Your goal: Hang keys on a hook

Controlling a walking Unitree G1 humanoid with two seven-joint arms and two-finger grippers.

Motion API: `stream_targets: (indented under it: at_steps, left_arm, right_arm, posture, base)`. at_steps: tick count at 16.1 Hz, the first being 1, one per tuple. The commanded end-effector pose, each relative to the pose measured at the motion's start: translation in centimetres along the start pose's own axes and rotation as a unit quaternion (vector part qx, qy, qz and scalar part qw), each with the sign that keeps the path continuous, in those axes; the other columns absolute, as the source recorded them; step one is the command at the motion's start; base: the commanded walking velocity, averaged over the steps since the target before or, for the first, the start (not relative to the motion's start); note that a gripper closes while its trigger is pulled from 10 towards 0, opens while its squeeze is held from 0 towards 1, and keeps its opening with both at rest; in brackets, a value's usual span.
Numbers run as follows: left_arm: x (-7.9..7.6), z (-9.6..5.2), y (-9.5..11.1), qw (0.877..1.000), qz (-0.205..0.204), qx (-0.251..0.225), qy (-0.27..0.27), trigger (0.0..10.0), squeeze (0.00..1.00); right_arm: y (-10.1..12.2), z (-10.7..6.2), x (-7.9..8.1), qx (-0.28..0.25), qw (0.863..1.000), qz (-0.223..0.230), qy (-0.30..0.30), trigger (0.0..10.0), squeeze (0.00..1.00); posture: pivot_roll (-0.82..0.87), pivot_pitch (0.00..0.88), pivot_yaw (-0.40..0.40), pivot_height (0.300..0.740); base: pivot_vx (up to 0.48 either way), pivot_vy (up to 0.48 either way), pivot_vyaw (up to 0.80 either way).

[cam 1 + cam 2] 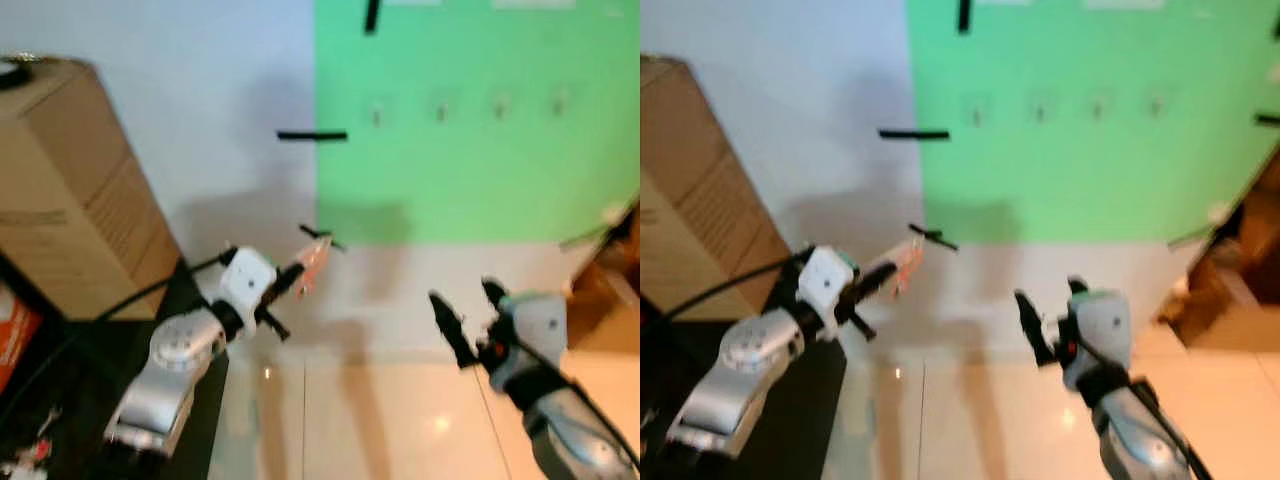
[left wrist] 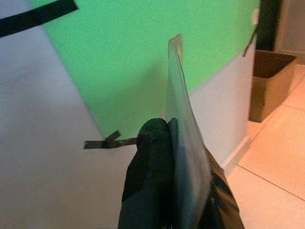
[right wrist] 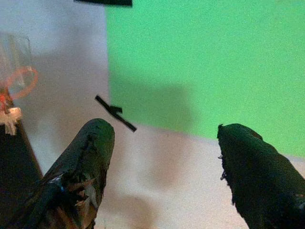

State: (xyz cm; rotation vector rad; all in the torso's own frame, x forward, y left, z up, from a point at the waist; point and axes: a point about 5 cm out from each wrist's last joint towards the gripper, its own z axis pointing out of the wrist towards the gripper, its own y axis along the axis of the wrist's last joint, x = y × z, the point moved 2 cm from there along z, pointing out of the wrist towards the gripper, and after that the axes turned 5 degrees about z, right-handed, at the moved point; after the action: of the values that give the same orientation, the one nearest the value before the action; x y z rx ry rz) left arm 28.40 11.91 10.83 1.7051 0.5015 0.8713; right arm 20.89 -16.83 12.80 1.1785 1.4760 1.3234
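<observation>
Two black fingers [image 2: 152,186] of the left gripper [image 1: 300,275] are clamped tight on a clear plastic tag [image 2: 183,143], which sticks up past the fingertips, edge-on in the left wrist view. In the right wrist view an orange ring [image 3: 21,82] hangs at that tag; no separate keys can be made out in the blur. Tag and gripper are up in front of the wall, just below and left of the lower corner of the green panel [image 1: 480,160], beside a short strip of black tape [image 1: 320,237].

Over to the right gripper [image 1: 465,315]: fingers [image 3: 86,157] spread wide apart, nothing between them, low before the pale wall under the green.

High on the green panel sits a row of four small hooks [image 1: 440,110], well above both grippers. Another black tape strip [image 1: 312,135] crosses the panel's left edge. A cardboard box [image 1: 70,190] stands left of the left arm, and glossy floor tiles [image 1: 400,420] lie below.
</observation>
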Motion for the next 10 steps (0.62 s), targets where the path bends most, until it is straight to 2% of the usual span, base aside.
stream_targets:
  at_steps: [1, 4, 6, 7, 9, 10]
  left_arm:
    - [0.8, 0.2, 0.7, 1.000, 0.000, -0.014, 0.010, 10.0, 0.00]
    - [1.8, 1.2, 2.2, 0.999, -0.015, -0.037, 0.019, 10.0, 0.00]
    - [2.9, 2.1, 4.2, 0.996, -0.032, -0.074, 0.033, 10.0, 0.00]
    - [3.3, 2.5, 5.3, 0.993, -0.051, -0.099, 0.038, 10.0, 0.00]
    - [4.7, 3.7, 8.9, 0.984, -0.077, -0.158, 0.037, 10.0, 0.00]
    - [5.1, 4.1, 10.0, 0.982, -0.076, -0.171, 0.030, 10.0, 0.00]
  right_arm:
    - [0.6, 0.0, 0.0, -0.007, 1.000, -0.007, 0.018, 10.0, 0.00]
    - [1.5, 0.9, 0.0, -0.019, 0.999, -0.022, 0.042, 10.0, 0.00]
    - [2.2, 1.4, -0.4, -0.036, 0.999, -0.021, 0.035, 10.0, 0.00]
    - [2.8, 1.8, -0.6, -0.050, 0.998, -0.012, 0.027, 10.0, 0.00]
    - [5.1, 2.8, -0.5, -0.096, 0.995, -0.007, 0.037, 10.0, 0.00]
    - [6.2, 3.2, -0.2, -0.116, 0.992, -0.001, 0.050, 10.0, 1.00]
  posture:
    - [-0.22, 0.000, 0.080, 0.740]
    - [-0.22, 0.000, 0.079, 0.740]
    - [-0.21, 0.000, 0.079, 0.740]
    - [-0.21, 0.000, 0.081, 0.740]
    - [-0.22, 0.000, 0.098, 0.740]
    - [-0.22, 0.000, 0.104, 0.740]
  base:
    - [0.000, 0.000, 0.00]
    - [0.000, 0.000, 0.00]
    - [0.000, 0.000, 0.00]
    - [0.000, 0.000, 0.00]
    - [0.000, 0.000, 0.00]
    - [0.000, 0.000, 0.00]
